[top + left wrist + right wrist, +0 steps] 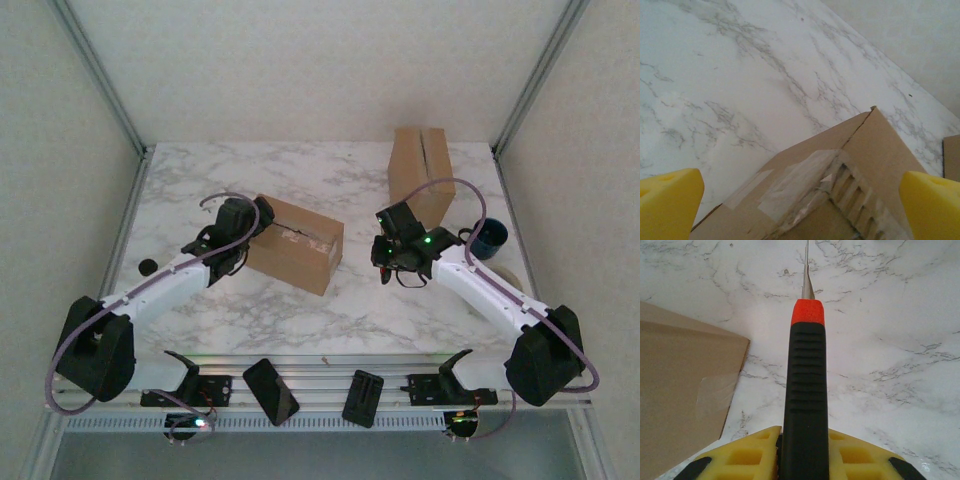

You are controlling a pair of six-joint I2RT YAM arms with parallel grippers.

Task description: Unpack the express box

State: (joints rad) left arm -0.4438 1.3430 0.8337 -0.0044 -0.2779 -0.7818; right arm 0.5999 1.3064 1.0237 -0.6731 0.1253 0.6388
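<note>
Fingers [667, 202] of left gripper [800, 210] spread wide, released, straddling a taped corner of the box [865, 160], torn tape and bare ribbing along its edge. Right gripper [805, 460] clenched on a knife [805, 390]: black handle, orange collar, thin blade pointing to top of frame.

From above: box lying just left of centre on white marble table [340, 310], left gripper at its left end, right gripper near its right end, apart. Second box [420, 170] upright at upper right, blue mug [488, 238] just below. Pale walls [300, 60], metal posts [100, 75] at the back corners.

Blade tip cut off at frame edge. Pale object [510, 276] at table's right edge too blurred to name; small dark thing [148, 266] at left edge unclear.
</note>
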